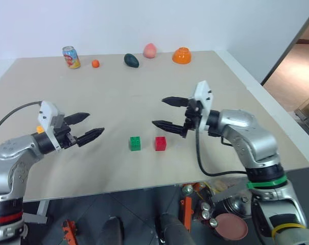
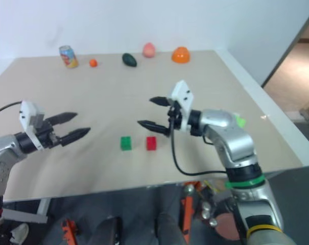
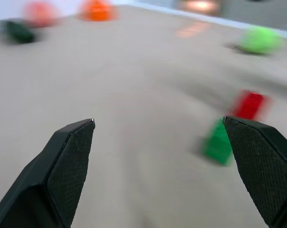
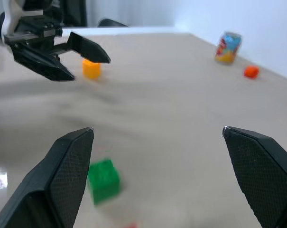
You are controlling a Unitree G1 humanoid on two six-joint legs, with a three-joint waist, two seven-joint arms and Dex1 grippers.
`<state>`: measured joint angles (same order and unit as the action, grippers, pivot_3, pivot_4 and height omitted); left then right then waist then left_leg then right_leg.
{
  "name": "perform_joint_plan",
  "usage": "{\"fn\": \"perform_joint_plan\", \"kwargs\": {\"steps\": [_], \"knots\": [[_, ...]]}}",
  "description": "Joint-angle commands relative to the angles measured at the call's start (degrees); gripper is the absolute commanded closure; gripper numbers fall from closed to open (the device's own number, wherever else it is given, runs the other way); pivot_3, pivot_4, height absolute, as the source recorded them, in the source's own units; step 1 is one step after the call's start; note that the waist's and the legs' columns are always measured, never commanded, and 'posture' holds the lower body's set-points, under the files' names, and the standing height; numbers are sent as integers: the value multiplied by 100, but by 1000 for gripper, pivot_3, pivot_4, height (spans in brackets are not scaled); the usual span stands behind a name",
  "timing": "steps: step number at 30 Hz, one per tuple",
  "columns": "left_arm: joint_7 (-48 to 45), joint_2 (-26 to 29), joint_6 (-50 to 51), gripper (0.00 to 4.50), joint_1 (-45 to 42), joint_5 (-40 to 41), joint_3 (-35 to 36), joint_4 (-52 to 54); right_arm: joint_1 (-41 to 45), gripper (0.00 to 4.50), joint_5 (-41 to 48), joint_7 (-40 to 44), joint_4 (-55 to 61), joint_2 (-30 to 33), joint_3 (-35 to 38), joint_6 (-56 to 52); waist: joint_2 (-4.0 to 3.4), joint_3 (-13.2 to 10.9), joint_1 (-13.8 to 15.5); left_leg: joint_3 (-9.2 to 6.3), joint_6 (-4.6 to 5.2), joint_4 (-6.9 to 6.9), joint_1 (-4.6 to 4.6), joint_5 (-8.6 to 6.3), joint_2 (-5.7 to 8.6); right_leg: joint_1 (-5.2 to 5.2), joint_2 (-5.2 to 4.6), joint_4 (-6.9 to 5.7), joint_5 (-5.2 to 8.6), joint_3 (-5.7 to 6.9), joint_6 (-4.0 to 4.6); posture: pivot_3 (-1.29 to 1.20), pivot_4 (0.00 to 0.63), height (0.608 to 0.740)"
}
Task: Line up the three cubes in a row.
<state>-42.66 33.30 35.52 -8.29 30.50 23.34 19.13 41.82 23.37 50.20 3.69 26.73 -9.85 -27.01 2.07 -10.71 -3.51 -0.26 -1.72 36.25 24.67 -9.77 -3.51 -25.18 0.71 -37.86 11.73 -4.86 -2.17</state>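
A green cube point(image 1: 135, 143) and a red cube point(image 1: 160, 143) sit side by side near the front middle of the beige table point(image 1: 118, 97), a small gap between them. The yellow-orange cube point(image 4: 91, 69) stands at the front left, behind my left wrist, where just a sliver of it point(image 1: 40, 129) peeks out. My left gripper point(image 1: 94, 124) hovers open left of the green cube, pointing toward it, nothing in its jaws. My right gripper point(image 1: 158, 111) hangs open above and just behind the red cube, pointing left, also empty.
Along the far edge stand a soda can point(image 1: 71, 57), a small orange fruit point(image 1: 95, 63), a dark green fruit point(image 1: 131, 60), a pink fruit point(image 1: 149, 50) and an orange bowl point(image 1: 182, 55). A lime-green plush toy point(image 2: 239, 121) lies behind my right arm. The table's front edge is close below the cubes.
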Motion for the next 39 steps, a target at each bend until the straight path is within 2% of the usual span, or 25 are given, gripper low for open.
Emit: {"fn": "perform_joint_plan", "kwargs": {"steps": [1, 4, 7, 9, 14, 21, 28, 39], "knots": [[1766, -627, 608, 24, 625, -247, 506, 1427, 366, 0, -248, 86, -361, -388, -241, 385, 2, 1, 2, 0, -1, 0, 3, -1, 0, -1, 0, 0, 1, -1, -2, 0, 150, 738], [3134, -1283, 1083, 24, 976, -721, 648, 2147, 516, 0, -292, 309, -665, -619, -331, 555, 5, 2, 28, -3, -4, 0, 4, -2, 2, 0, 0, 0, -10, 0, -24, 0, 150, 738], [4071, -1696, 1413, 24, 1178, -1230, 534, 2667, 637, 0, -322, 511, -899, -787, -367, 664, 7, 3, 78, -13, -3, 0, 0, -1, 2, 3, 4, -4, -1, 9, 1, 0, 150, 738], [4767, -2158, 1724, 24, 1058, -1425, 636, 2964, 707, 0, -268, 726, -993, -874, -381, 693, 7, 3, 76, -8, -6, 4, -7, 1, 3, 10, 3, -4, -2, 5, 4, 0, 150, 738], [5365, -2596, 2268, 24, 751, -1565, 767, 3093, 727, 0, -361, 953, -1046, -983, -389, 771, 12, 6, 73, -11, -11, 8, -14, 6, 6, 14, 4, -4, -12, 6, 11, 0, 150, 738], [5342, -2393, 2356, 24, 278, -1674, 672, 2374, 689, 0, -422, 931, -1007, -1019, -283, 774, 12, 6, 71, -11, -12, 5, -15, 6, 6, 11, 6, -4, -14, 6, 13, 0, 150, 738], [5508, -2231, 2026, 24, -514, -1957, 717, 1201, 527, 0, -427, 749, -821, -952, -186, 689, 12, 6, 72, -11, -13, 3, -10, 6, 7, 7, 7, -4, -13, 5, 12, 0, 150, 738], [5705, -2156, 1412, 24, -1277, -2117, 852, -315, 325, 0, -437, 476, -522, -788, -123, 562, 13, 6, 75, -12, -13, 0, -4, 6, 6, 1, 7, -4, -15, 5, 7, 0, 150, 738]]}}
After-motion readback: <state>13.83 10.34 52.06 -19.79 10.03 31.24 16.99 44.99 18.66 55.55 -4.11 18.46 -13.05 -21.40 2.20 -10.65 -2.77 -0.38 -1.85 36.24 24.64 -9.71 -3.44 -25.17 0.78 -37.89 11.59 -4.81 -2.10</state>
